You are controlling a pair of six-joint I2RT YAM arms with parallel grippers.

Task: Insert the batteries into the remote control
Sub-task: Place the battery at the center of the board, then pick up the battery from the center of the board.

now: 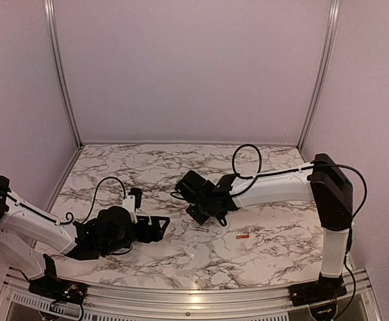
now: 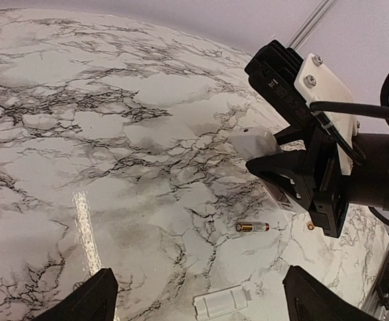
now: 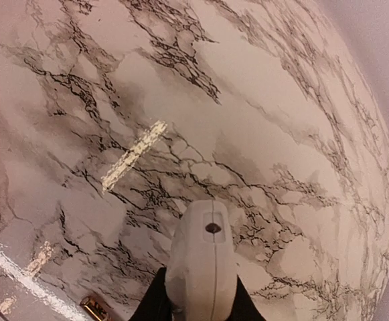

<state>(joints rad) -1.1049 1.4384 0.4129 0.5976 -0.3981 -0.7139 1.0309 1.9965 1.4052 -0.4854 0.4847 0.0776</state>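
Nothing loaded yet, I judge; right gripper [image 3: 199, 302] grasps the remote control [image 3: 201, 254]; left gripper [image 2: 199, 284] released, empty; a battery [image 2: 252, 227] and second battery [image 1: 242, 236] lie loose on the bench [image 1: 147, 167], lower middle.

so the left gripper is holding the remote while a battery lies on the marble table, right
Not quite: it is the right gripper that is shut on the remote control, as the right wrist view shows. The left gripper is open and empty. A battery does lie on the marble table.
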